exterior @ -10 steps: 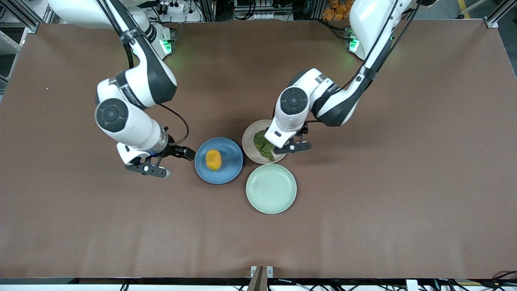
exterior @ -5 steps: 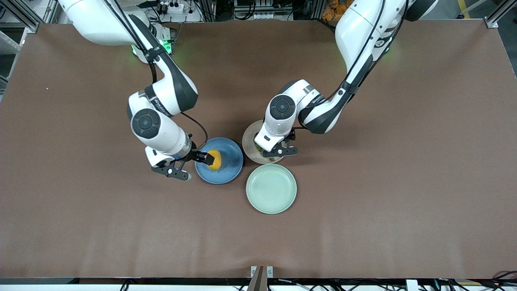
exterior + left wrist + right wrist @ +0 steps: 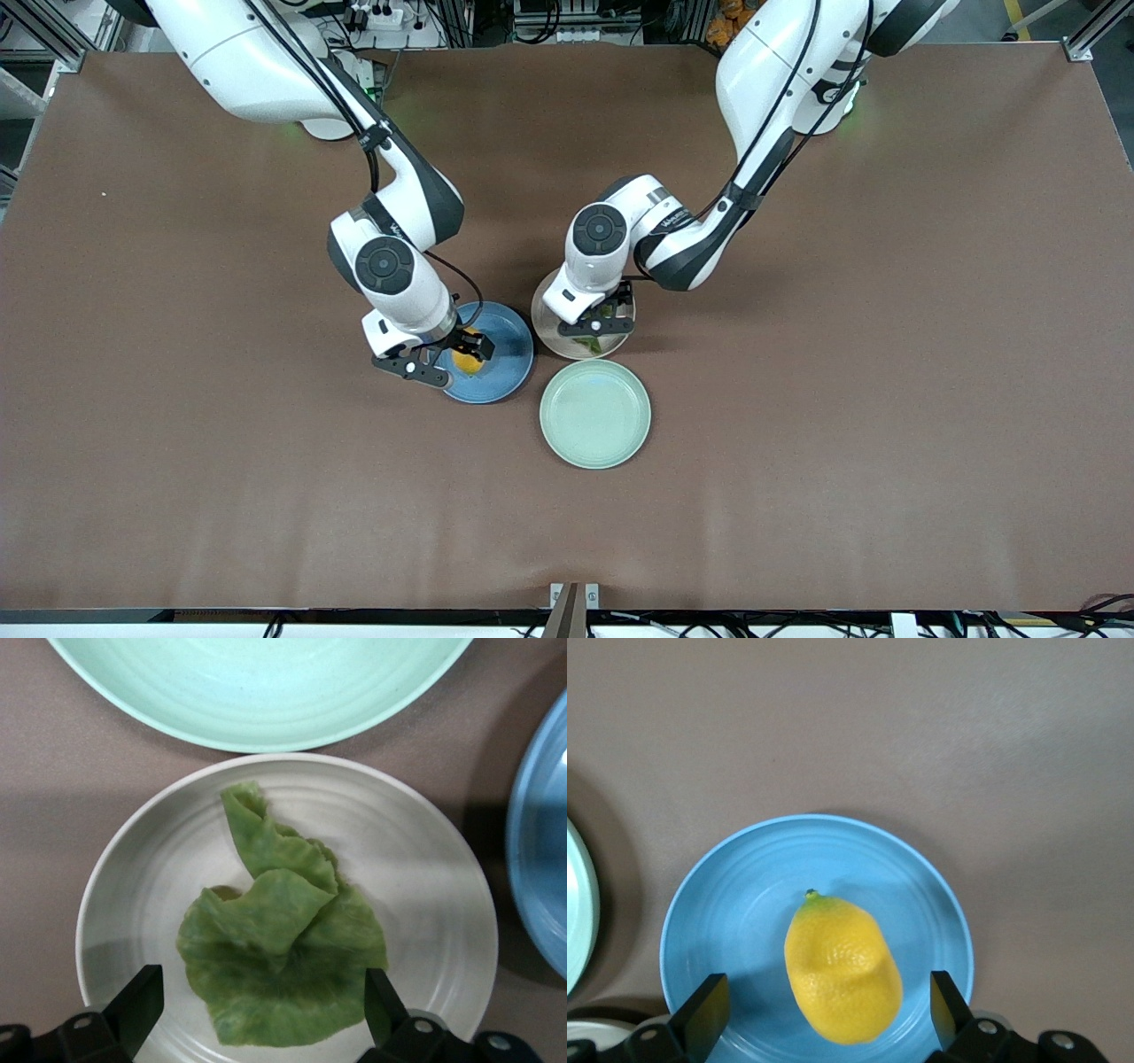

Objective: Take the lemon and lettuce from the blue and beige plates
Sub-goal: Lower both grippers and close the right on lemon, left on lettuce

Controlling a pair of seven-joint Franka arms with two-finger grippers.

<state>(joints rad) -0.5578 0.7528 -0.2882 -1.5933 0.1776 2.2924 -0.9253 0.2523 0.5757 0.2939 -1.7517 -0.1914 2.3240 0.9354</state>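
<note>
The lemon (image 3: 843,970) lies on the blue plate (image 3: 735,912). My right gripper (image 3: 824,1014) is open just above it, one finger on each side, not touching. In the front view the right gripper (image 3: 450,353) covers most of the lemon (image 3: 466,362) on the blue plate (image 3: 505,359). The lettuce (image 3: 283,966) lies on the beige plate (image 3: 425,886). My left gripper (image 3: 263,1014) is open over it, its fingers flanking the wide end of the leaf. In the front view the left gripper (image 3: 595,324) hides most of the lettuce (image 3: 586,340) on the beige plate (image 3: 547,326).
An empty pale mint-green plate (image 3: 595,413) sits next to both plates, nearer the front camera; it also shows in the left wrist view (image 3: 257,682). The three plates almost touch. Bare brown table lies all around them.
Both arms have moved in over their plates. The right gripper went from beside the blue plate to over the lemon. The left gripper shifted over the lettuce and now hides it.
</note>
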